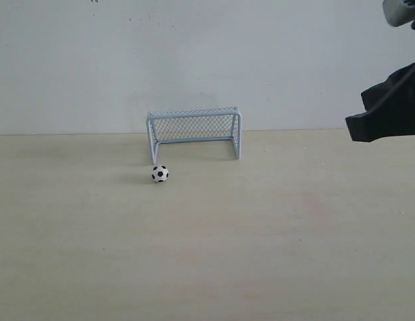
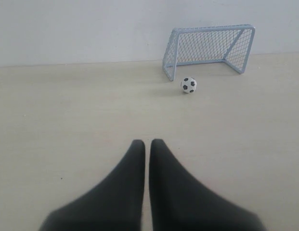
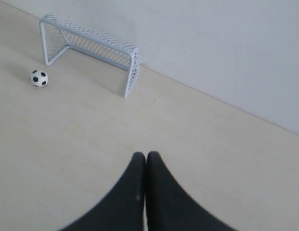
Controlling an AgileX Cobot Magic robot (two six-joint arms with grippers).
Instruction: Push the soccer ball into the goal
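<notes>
The soccer ball (image 1: pixel 160 174), tiny and white with black patches, rests on the table just in front of the goal's left post. The goal (image 1: pixel 194 132), pale blue frame with mesh netting, stands at the back of the table against the wall, its mouth facing forward. Both show in the left wrist view, ball (image 2: pixel 188 85) and goal (image 2: pixel 209 47), and in the right wrist view, ball (image 3: pixel 39 78) and goal (image 3: pixel 89 45). My left gripper (image 2: pixel 147 142) is shut and empty, well short of the ball. My right gripper (image 3: pixel 146 155) is shut and empty, far to the goal's right.
The wooden table (image 1: pixel 207 254) ends at a plain white wall (image 1: pixel 194 53) right behind the goal. Part of the right arm (image 1: pixel 387 107), dark and bulky, hangs at the right edge of the exterior view, above the table.
</notes>
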